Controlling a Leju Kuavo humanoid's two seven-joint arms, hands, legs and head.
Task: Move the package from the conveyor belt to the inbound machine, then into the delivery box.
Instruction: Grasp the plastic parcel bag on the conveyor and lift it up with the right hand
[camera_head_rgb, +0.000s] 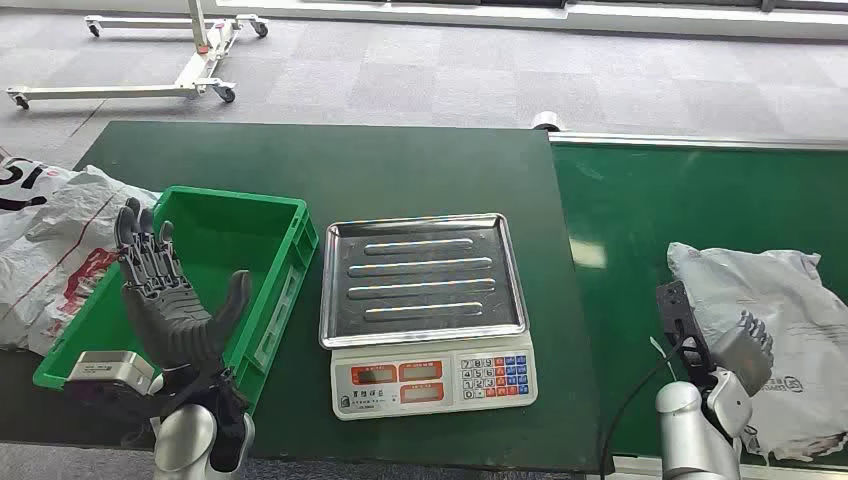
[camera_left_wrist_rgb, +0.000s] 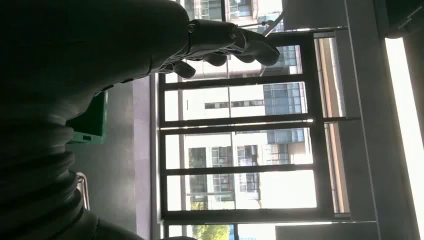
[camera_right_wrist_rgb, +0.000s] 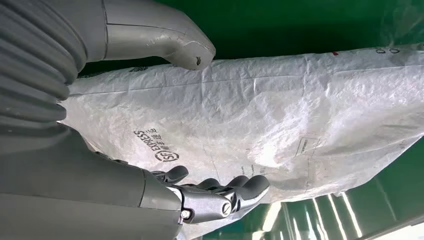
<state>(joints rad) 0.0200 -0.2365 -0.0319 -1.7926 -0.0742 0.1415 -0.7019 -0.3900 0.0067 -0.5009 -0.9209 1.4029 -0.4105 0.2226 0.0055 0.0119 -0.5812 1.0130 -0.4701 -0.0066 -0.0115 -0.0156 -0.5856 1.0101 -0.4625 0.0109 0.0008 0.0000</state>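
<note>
The first step is in hand: the pickup from the belt (camera_head_rgb: 640, 200). The package (camera_head_rgb: 775, 330), a white crinkled plastic mailer, lies flat on the green belt at the robot's right, well apart from the scale (camera_head_rgb: 425, 310) that seems to serve as the inbound machine. The right hand (camera_head_rgb: 738, 350) is at the package's near edge; in the right wrist view its thumb (camera_right_wrist_rgb: 175, 47) lies over the top of the bag and its fingers (camera_right_wrist_rgb: 235, 190) reach along the lower edge, spread apart, with nothing clamped yet, so it is wide and holds nothing. Whether the fingers touch the bag I cannot tell.

The left hand (camera_head_rgb: 170, 300) is raised above the near end of the green box (camera_head_rgb: 285, 290), fingers spread and empty.

Next, as I judge it, the right hand must close thumb against fingers on the bag's edge, getting a fold of the slack film between them, then lift and carry it leftward to the scale's steel tray (camera_head_rgb: 422, 275). The film looks slippery and loose, so a shallow pinch may slide off
</note>
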